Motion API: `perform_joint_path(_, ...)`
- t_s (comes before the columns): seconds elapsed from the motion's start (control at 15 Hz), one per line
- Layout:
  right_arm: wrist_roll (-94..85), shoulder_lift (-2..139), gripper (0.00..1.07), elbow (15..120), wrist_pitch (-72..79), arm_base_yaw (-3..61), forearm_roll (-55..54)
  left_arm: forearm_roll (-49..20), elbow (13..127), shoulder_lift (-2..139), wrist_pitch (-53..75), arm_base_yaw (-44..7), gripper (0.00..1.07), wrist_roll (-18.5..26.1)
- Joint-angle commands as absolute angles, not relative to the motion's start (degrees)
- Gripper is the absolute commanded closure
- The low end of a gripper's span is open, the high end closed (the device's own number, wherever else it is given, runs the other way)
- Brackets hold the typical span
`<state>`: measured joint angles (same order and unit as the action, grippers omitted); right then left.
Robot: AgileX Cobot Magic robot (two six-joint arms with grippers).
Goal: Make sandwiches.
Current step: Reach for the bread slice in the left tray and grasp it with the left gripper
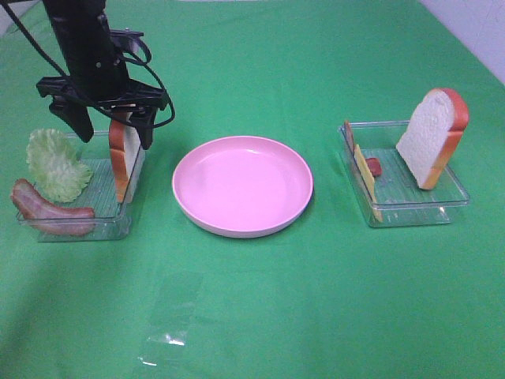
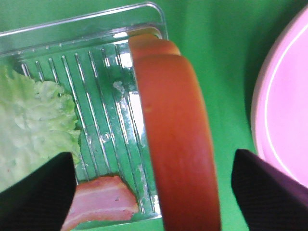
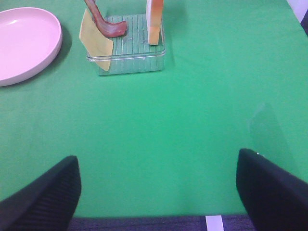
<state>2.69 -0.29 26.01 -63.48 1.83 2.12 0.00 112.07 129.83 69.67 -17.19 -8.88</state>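
Note:
A bread slice (image 1: 125,158) stands on edge at the right side of the left clear tray (image 1: 79,233). My left gripper (image 1: 114,136) hangs over it, open, one finger on each side. In the left wrist view the orange-brown crust (image 2: 175,144) sits between the fingers (image 2: 33,192) with a gap on both sides. Lettuce (image 1: 55,164) and a bacon strip (image 1: 47,209) lie in the same tray. The right tray (image 1: 410,207) holds a second bread slice (image 1: 432,136), yellow cheese (image 1: 364,178) and a reddish piece (image 1: 373,166). My right gripper (image 3: 156,197) is open over bare cloth, outside the high view.
A round pink plate (image 1: 242,185) sits between the trays, with nothing on it. Green cloth covers the table. A faint shiny clear patch (image 1: 170,316) lies on the cloth in front of the plate. The right wrist view shows the right tray (image 3: 127,62) far ahead.

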Motion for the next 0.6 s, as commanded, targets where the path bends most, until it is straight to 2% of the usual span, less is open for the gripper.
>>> perform_joint_path(0.07,3.2,-1.8,0.23,25.9,-63.0,1.8,2.3,0.0,112.4,130.0,72.5,-17.4,0.56,-9.2)
perform_joint_path(0.13,3.2,-1.8,0.23,25.9,-63.0,1.8,2.3,0.0,112.4,130.0,73.2,-17.4,0.59,-9.2)
perform_joint_path(0.6,3.2,-1.8,0.23,25.9,-63.0,1.8,2.3,0.0,112.4,130.0,74.8,-17.4,0.60,-9.2)
